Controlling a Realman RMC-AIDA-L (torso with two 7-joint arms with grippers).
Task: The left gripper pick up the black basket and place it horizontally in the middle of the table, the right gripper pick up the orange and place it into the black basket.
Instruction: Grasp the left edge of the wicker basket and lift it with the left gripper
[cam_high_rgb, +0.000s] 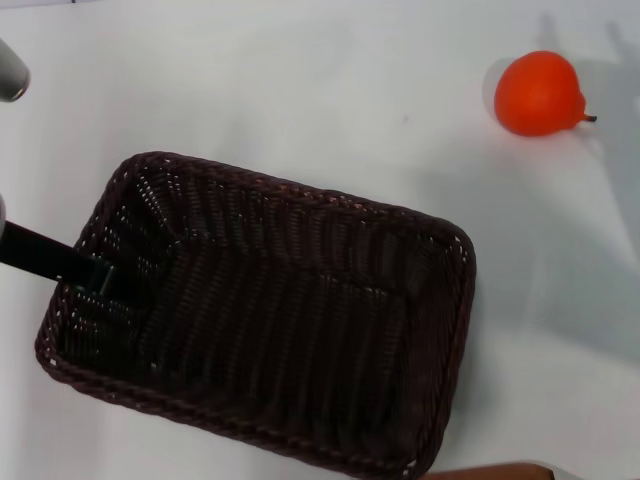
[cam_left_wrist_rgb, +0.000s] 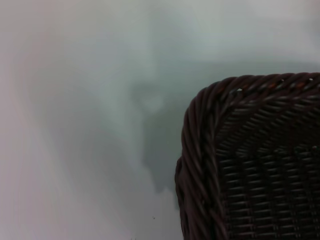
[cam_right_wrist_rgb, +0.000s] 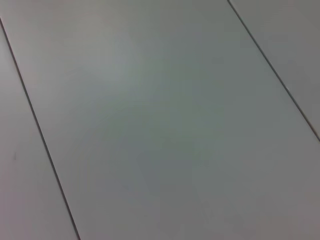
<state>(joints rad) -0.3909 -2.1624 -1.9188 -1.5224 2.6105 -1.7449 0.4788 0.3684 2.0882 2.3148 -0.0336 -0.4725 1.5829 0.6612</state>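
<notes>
The left gripper (cam_high_rgb: 95, 275) reaches over the black basket's (cam_high_rgb: 300, 320) left rim, presumably to grasp it; jaw state unclear. The orange (cam_high_rgb: 538, 94) sits well apart. The right gripper is out of view.

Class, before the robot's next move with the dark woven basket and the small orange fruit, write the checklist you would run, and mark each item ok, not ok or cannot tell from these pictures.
1. Left gripper, narrow black bar, reaches the left end of the dark woven rectangular black basket: ok.
2. Firm grasp on the rim: cannot tell.
3. Basket lies horizontally: not ok, it sits skewed on the plain white table.
4. Basket holds nothing: ok.
5. Round orange-red orange is apart from the basket, at far right: ok.
6. Right gripper ready near the orange: cannot tell, not in view.
</notes>
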